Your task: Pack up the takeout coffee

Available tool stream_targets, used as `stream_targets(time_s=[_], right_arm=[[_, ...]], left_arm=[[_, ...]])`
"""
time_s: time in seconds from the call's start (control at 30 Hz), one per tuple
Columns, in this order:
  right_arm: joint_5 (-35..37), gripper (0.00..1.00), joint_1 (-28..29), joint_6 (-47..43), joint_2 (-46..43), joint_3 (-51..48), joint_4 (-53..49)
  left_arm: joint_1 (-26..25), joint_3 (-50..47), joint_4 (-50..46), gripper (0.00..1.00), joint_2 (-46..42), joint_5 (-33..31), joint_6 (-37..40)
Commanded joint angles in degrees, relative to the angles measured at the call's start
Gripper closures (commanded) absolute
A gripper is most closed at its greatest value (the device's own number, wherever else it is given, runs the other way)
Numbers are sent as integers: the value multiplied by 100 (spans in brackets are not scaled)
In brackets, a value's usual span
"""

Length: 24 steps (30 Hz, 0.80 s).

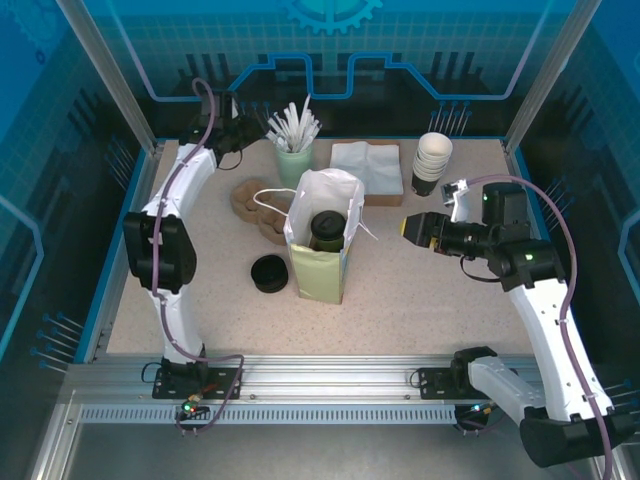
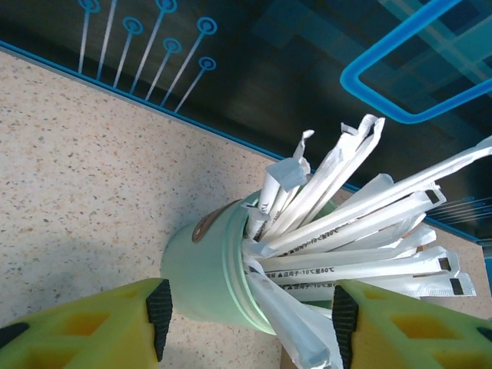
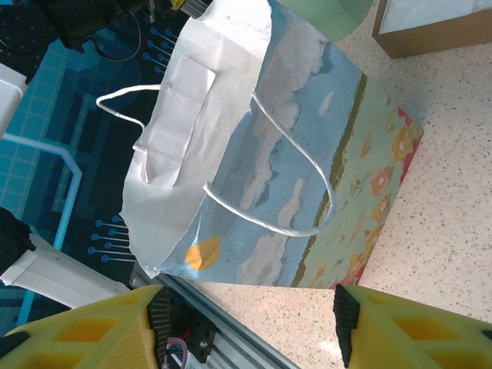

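Observation:
The takeout coffee (image 1: pixel 326 229), with its black lid up, stands inside the open paper bag (image 1: pixel 320 240) in the middle of the table. My right gripper (image 1: pixel 408 227) hovers just right of the bag, pointing at it. In the right wrist view it (image 3: pixel 250 323) is open with nothing between its fingers, facing the bag's printed side (image 3: pixel 307 177). My left gripper (image 1: pixel 250 135) is at the back left. Its jaws (image 2: pixel 252 319) stand open to the left of a green cup (image 2: pixel 201 273) stuffed with wrapped straws (image 2: pixel 346 231).
A squat black round piece (image 1: pixel 268 272) lies left of the bag. A brown cup carrier (image 1: pixel 252 200) sits behind it. A napkin box (image 1: pixel 367 170) and a stack of white cups (image 1: pixel 432 160) stand at the back right. The blue wall (image 2: pixel 231 69) rises behind the straw cup.

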Motion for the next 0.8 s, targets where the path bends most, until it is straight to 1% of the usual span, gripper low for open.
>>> stream_targets(time_s=[0.0, 0.2, 0.57, 0.77], right_arm=[[50, 40, -28, 18, 68, -28, 175], [37, 40, -26, -16, 174, 6, 219], [57, 40, -26, -99, 329, -37, 250], [59, 40, -32, -135, 393, -54, 259]], left_arm=[[-178, 332, -40, 41, 58, 61, 207], [-210, 478, -254, 43, 226, -170, 215], [-210, 709, -377, 50, 609, -458, 155], [-209, 793, -436, 61, 725, -474, 130]])
